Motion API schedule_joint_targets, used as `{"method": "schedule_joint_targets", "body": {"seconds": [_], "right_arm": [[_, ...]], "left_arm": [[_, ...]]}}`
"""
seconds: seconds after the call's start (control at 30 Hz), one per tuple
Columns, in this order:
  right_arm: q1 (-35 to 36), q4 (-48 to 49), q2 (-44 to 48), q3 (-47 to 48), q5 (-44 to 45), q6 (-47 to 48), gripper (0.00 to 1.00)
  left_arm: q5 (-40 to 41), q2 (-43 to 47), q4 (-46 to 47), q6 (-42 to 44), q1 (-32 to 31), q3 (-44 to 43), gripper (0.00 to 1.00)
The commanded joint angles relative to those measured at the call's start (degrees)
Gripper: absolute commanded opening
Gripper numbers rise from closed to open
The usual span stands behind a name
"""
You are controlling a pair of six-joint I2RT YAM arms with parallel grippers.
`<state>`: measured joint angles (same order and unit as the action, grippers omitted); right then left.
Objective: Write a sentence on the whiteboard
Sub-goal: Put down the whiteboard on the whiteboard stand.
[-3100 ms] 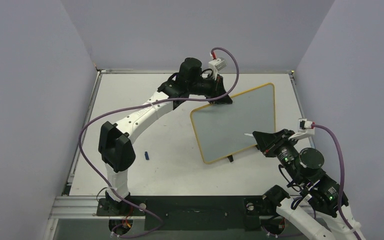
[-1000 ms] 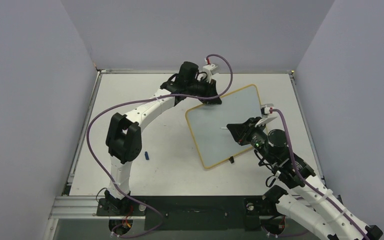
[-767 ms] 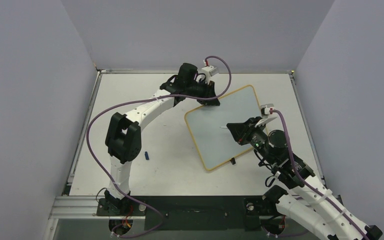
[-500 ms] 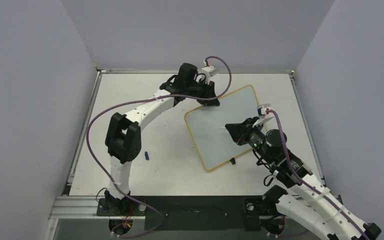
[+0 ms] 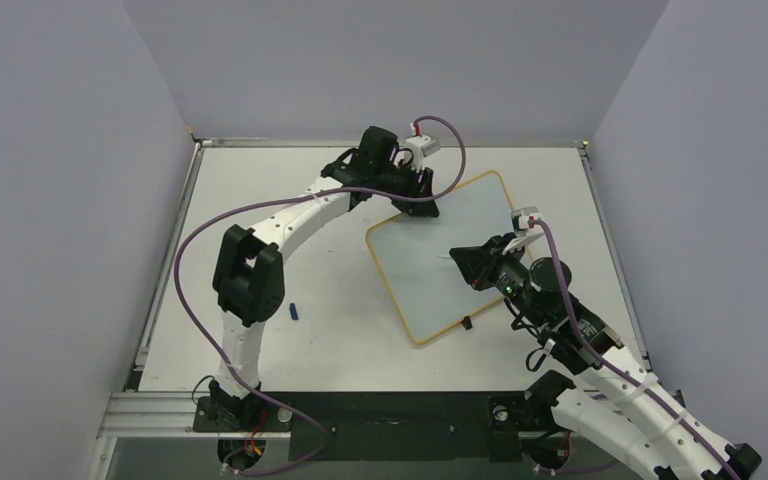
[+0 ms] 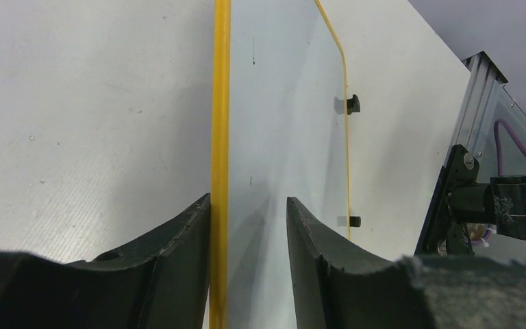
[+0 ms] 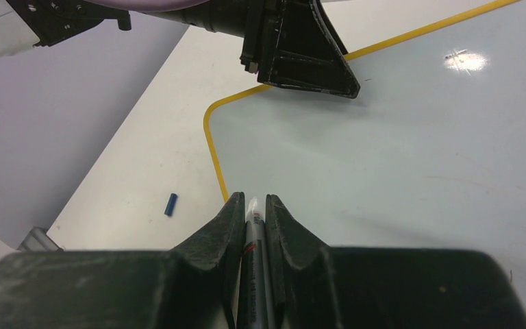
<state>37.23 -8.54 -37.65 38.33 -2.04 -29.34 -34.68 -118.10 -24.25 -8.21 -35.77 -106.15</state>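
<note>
The whiteboard point(image 5: 430, 275), glossy white with a thin yellow frame point(image 6: 220, 103), lies tilted on the table at centre right. Its face looks bare, and the sentence does not show on it. My left gripper point(image 5: 422, 205) straddles the board's far edge. In the left wrist view this gripper point(image 6: 246, 199) is open: one finger lies against the yellow frame, the other stands clear of it. My right gripper point(image 5: 457, 257) hovers over the board's middle. In the right wrist view it point(image 7: 252, 199) is shut on a grey marker point(image 7: 253, 223), whose white tip points at the board point(image 7: 397, 137).
A small blue cap point(image 5: 294, 312) lies on the table left of the board, also seen in the right wrist view point(image 7: 170, 204). Two black feet point(image 6: 353, 104) stick out from the board's near edge. Grey walls close in the table on three sides.
My left jaws have parted from the board's far edge, which they gripped a second ago. The board has shifted slightly left. The right gripper with the marker has moved left.
</note>
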Motion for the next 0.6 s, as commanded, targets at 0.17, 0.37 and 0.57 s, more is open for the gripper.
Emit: {"method": "schedule_joint_targets", "body": {"seconds": [0.17, 0.37, 0.57], "right_arm": [[0.5, 2.1, 2.4, -0.8, 0.4, 0.2, 0.0], [0.5, 1.7, 2.9, -0.9, 0.5, 0.3, 0.0], [0.5, 1.4, 3.3, -1.0, 0.6, 0.3, 0.0]], "left_arm": [[-1.5, -0.5, -0.5, 0.8, -0.2, -4.3, 0.4], [-0.1, 0.3, 0.2, -0.1, -0.1, -5.1, 0.43], [-0.1, 0.0, -1.2, 0.1, 0.6, -7.4, 0.46]]}}
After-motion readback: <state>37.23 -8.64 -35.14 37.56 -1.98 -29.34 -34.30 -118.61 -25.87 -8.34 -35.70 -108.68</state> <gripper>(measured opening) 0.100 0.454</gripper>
